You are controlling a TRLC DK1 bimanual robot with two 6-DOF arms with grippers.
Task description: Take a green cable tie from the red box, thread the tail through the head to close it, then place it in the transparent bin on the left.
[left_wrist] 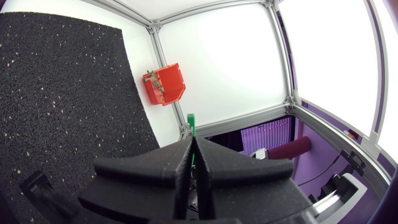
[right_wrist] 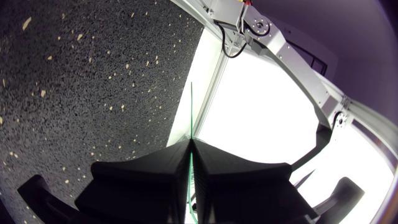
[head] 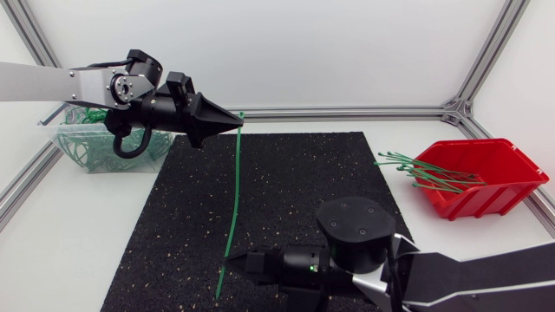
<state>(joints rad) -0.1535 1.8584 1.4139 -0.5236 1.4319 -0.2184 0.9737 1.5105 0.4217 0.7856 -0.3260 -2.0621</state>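
Green cable tie (head: pixel 234 195): stretched almost straight over the mat, held at both ends.
Left gripper (head: pixel 238 122): fingers pressed together on the tie's far end, with a short green stub past the tips.
Right gripper (head: pixel 232 258): pinching the tie close to its near end.
Surface: black speckled mat (head: pixel 303 182) on a white table (head: pixel 52 251).
Red box (head: pixel 490 178): right of the mat, with loose green ties over its rim.
Transparent bin (head: pixel 95 147): far left, beneath the left arm, with green ties inside.

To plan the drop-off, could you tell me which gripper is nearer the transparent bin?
Left. The left gripper, shut on the tie, is beside the bin; the right gripper holds its other end, far across the mat.
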